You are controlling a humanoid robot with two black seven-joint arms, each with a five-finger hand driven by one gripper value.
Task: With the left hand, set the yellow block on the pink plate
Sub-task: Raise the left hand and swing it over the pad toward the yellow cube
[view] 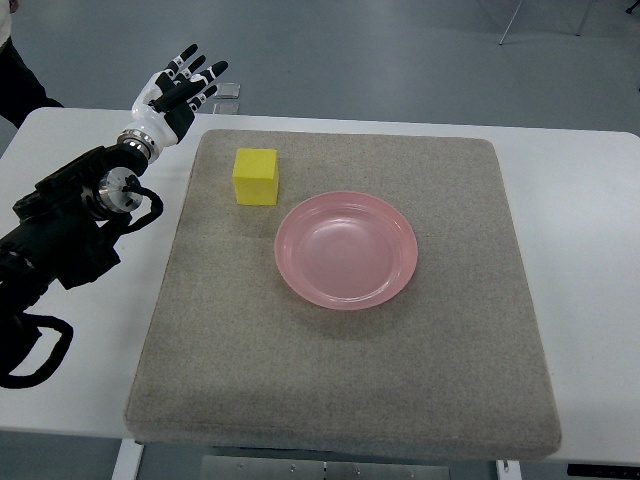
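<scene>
Over on the left, the left hand [180, 88] is up past the far-left corner of the grey mat [340, 380], fingers spread and relaxed, gripping nothing at all — its dark arm runs in from the left edge across the white table [580, 220]. Slide right and there's the yellow block [256, 176], sitting square on the mat near that far-left corner, well clear of the hand. Just beside it, to the right and a little nearer the camera, lies the pink plate [346, 249], bare, close to the block but not touching it.

So this looks like the reach, with the grasp not yet made. The next move calls for bringing the hand down and to the right over the block, closing the fingers across two opposite faces, then a short carry to the plate — it's a small hop, easy to overshoot.

No brand, label or readable writing shows anywhere. The right arm isn't in the picture.
</scene>
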